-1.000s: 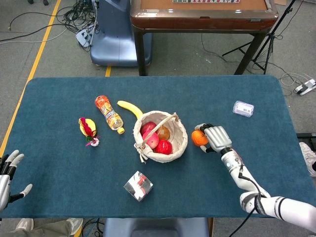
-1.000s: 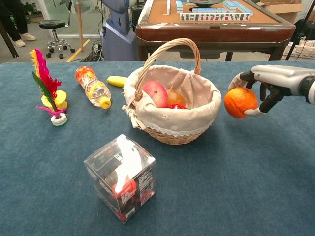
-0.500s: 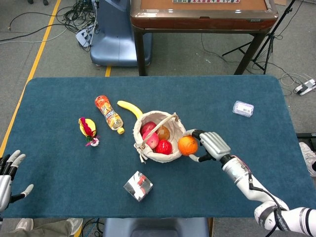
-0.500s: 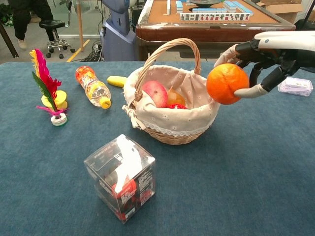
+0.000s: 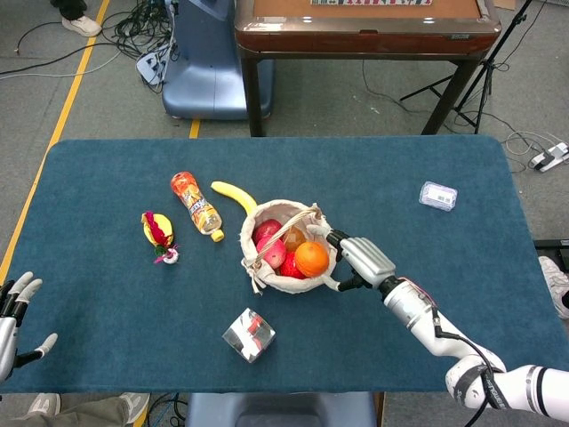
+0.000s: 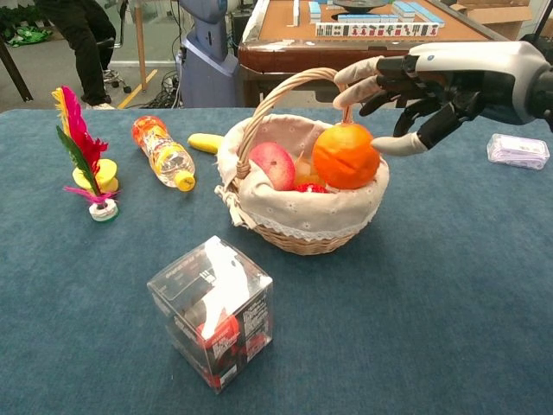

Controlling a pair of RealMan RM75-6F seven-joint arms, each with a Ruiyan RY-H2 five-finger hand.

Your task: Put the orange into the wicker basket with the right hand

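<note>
The orange (image 5: 311, 258) (image 6: 346, 156) is falling into the wicker basket (image 5: 267, 277) (image 6: 302, 232), on its right side, above the other fruit. My right hand (image 5: 360, 260) (image 6: 419, 86) hovers just right of the basket, above its rim, with its fingers spread. No finger wraps the orange; the thumb tip is close beside it. The basket holds a pink apple (image 6: 273, 164) and red fruit (image 5: 292, 267). My left hand (image 5: 13, 311) shows at the lower left edge of the head view, fingers apart and holding nothing.
Left of the basket lie a banana (image 5: 233, 194), an orange drink bottle (image 5: 196, 205) and a feathered shuttlecock toy (image 5: 158, 234). A clear plastic cube (image 5: 248, 334) (image 6: 212, 313) stands in front of the basket. A small clear box (image 5: 437, 195) lies at the far right.
My right hand carried the orange leftward from beside the basket to over it. The orange is now falling into the basket and the fingers have spread away from it.
</note>
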